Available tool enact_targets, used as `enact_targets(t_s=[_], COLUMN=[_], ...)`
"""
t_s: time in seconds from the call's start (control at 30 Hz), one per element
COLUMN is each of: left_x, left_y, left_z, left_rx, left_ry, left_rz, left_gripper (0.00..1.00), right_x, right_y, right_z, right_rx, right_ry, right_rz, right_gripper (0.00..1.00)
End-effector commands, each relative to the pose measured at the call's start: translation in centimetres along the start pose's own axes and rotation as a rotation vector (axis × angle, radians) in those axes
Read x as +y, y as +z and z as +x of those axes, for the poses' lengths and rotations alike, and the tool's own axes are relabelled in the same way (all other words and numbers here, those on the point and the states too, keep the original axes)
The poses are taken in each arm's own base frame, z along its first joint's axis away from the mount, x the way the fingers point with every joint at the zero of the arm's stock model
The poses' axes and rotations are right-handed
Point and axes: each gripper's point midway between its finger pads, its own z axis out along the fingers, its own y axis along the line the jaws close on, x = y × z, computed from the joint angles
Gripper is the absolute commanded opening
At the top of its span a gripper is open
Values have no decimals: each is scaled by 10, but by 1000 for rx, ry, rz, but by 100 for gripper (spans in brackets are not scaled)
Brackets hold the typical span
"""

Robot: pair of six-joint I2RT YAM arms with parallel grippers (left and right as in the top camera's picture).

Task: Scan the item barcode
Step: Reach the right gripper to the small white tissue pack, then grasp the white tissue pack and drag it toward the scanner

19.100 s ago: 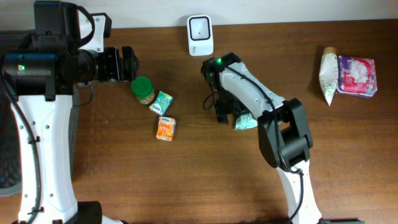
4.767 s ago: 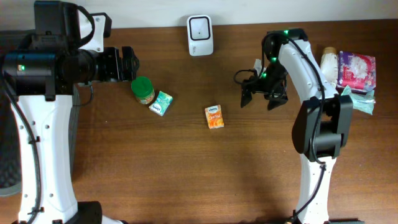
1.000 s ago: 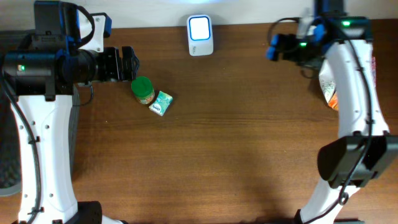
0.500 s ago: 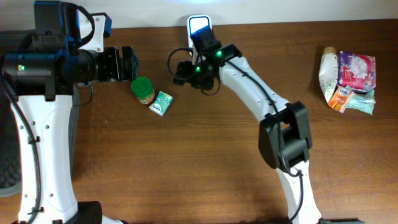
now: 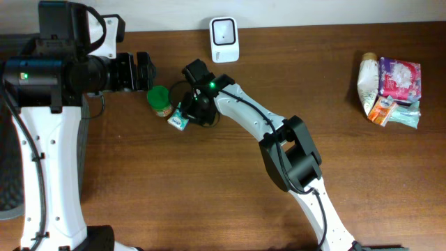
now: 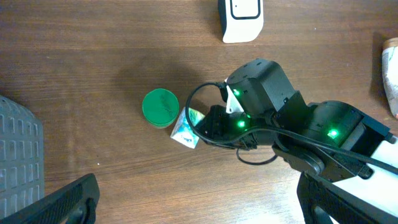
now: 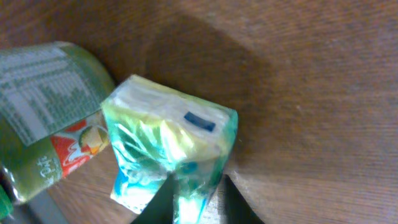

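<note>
The right hand (image 7: 190, 198) pinches one end of the teal tissue packet (image 5: 179, 118), which lies on the bench (image 5: 209, 188) left of centre, just beside the green-lidded jar (image 5: 161, 102) and nearer than the white scanner (image 5: 224, 30) that stands at the far edge. The left hand (image 5: 144, 70) hovers just beyond the jar, its fingers spread wide
</note>
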Motion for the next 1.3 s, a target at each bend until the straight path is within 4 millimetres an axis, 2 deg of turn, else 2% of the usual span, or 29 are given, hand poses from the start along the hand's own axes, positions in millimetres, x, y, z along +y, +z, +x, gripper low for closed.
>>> enact_targets(t_s=[0.0,0.07,0.13,0.2,0.27,0.3,0.37,0.43,0.5,0.57,0.67,1.0,1.03,1.07,1.1,1.13,1.2,1.23,1.27], left_x=[1,1,1,1,1,1,1,1,1,1,1,1,1,1,1,1,1,1,1], left_y=[-1,-1,-1,-1,-1,-1,-1,-1,-1,-1,-1,-1,-1,-1,-1,-1,-1,-1,-1], left_z=[-2,-2,-2,-2,-2,-2,-2,-2,-2,-2,-2,-2,-2,-2,-2,-2,-2,-2,-2], left_rx=[-5,-5,-5,-5,-5,-5,-5,-5,-5,-5,-5,-5,-5,-5,-5,-5,-5,-5,-5], left_ry=[-8,-8,-8,-8,-8,-8,-8,-8,-8,-8,-8,-8,-8,-8,-8,-8,-8,-8,-8], left_rz=[2,2,2,2,2,2,2,2,2,2,2,2,2,2,2,2,2,2,2], left_gripper=[99,99,99,99,99,99,99,99,99,99,99,99,99,99,99,99,99,99,99], right_x=[-28,-66,-86,-112,-120,-109,-66,-38,-11,3,1,6,2,-2,-7,-16,-44,-60,-78], right_y=[9,-16,-43,-80,-103,-108,-103,-95,-83,-67,-42,13,20,23,26,23,4,-12,-36], right_z=[-3,-11,-21,-31,-40,-41,-29,-23,-13,-5,0,22,24,25,25,21,8,-1,-12], right_rx=[-2,0,0,-8,-29,-13,52,49,18,1,-13,23,34,41,43,35,7,-17,-40], right_ry=[-33,-21,-76,-92,-106,-161,-315,-345,-342,-335,-308,-317,-313,-310,-305,-291,-247,-223,-213], right_rz=[97,233,295,386,403,333,115,20,-19,-22,27,20,30,40,58,95,216,291,372], right_gripper=[4,4,4,4,4,4,16,20,37,52,52,51,48,39,22,4,4,4,4])
